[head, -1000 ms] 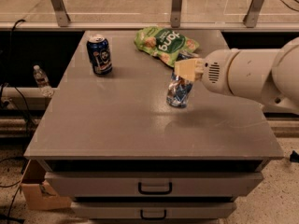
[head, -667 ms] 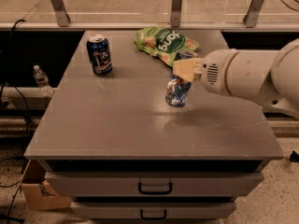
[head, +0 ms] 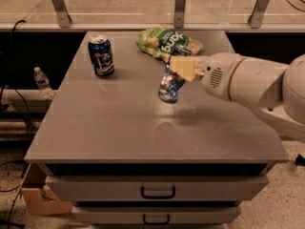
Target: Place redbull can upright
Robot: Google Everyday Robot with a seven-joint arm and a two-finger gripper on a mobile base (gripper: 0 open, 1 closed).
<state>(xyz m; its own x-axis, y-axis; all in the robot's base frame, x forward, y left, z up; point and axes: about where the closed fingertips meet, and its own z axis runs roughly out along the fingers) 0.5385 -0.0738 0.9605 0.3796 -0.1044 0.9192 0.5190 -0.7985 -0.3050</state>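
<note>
The redbull can (head: 169,87), slim, silver and light blue, is held nearly upright but leans a little, near the middle of the grey table top (head: 124,132). Its base is well above the surface. My gripper (head: 178,70) reaches in from the right on a white arm and is shut around the can's middle. The tan fingers (head: 186,66) hide part of the can.
A wider dark-blue can (head: 101,56) stands upright at the back left of the table. A green chip bag (head: 166,43) lies at the back, just behind my gripper. Drawers (head: 157,191) sit under the table. A water bottle (head: 42,81) and a cardboard box (head: 40,197) are at left.
My gripper and the redbull can have moved together a little to the left and towards the back. The dark-blue can and the chip bag have not moved.
</note>
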